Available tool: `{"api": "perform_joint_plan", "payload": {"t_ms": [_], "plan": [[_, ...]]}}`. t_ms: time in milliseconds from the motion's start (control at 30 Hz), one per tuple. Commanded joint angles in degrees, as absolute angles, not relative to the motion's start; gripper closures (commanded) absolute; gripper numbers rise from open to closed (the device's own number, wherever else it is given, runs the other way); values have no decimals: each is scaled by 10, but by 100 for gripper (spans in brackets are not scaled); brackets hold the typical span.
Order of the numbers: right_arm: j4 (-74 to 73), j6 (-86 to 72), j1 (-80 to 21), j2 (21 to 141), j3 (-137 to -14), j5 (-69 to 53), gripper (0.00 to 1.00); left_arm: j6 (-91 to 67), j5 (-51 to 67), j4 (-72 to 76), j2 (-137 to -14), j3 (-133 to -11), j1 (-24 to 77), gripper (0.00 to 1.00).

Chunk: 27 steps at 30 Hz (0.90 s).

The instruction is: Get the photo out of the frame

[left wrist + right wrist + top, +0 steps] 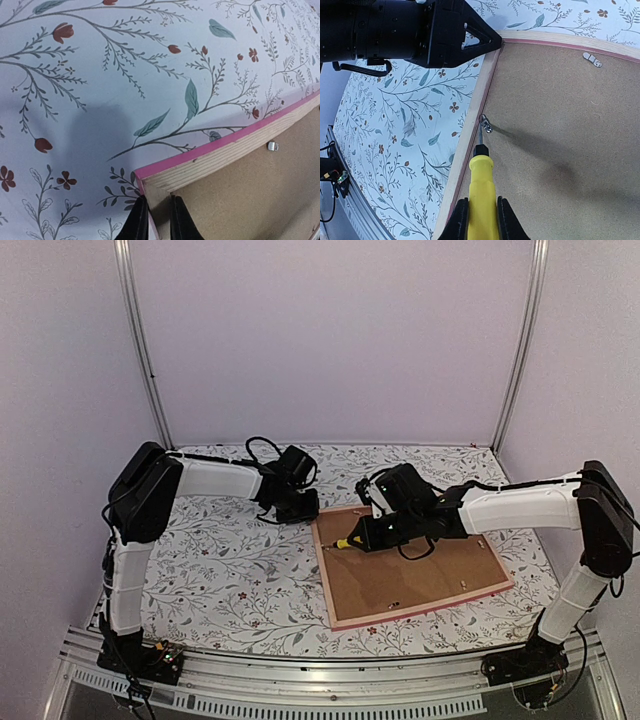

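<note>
Overhead, one pink-bordered rectangular frame (420, 613) lies back-up on the floral-print worktop (220, 570), toward 3 o'clock, its plain brown backing board (420, 565) showing. Left pincer (297, 508): fingers (137, 222) almost together, nipping the frame's 11 o'clock corner rail. Right pincer (375, 536): clamped on one yellow-handled screwdriver (482, 190), whose tip touches a small metal tab (486, 125) on the 9 o'clock rail. The right wrist view shows two such tabs, the left wrist view one; overhead they are barely resolved.
</note>
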<state>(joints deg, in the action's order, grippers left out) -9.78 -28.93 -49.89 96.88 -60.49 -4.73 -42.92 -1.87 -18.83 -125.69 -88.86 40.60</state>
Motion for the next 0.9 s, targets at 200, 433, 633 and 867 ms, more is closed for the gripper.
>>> {"api": "perform_joint_plan", "payload": {"t_ms": [200, 433, 633, 867], "plan": [[-122, -299, -497, 981, -608, -3, 100, -407, -4, -205, -1245, -874, 410, 86], [-124, -301, -497, 979, -610, 20, 100, -407, -4, -205, -1245, -874, 410, 86], [-127, -302, -497, 980, -613, 20, 100, -406, -4, -205, -1245, -874, 410, 86], [-130, -301, -497, 976, -616, 20, 100, -405, -4, -205, -1245, -875, 410, 85]]}}
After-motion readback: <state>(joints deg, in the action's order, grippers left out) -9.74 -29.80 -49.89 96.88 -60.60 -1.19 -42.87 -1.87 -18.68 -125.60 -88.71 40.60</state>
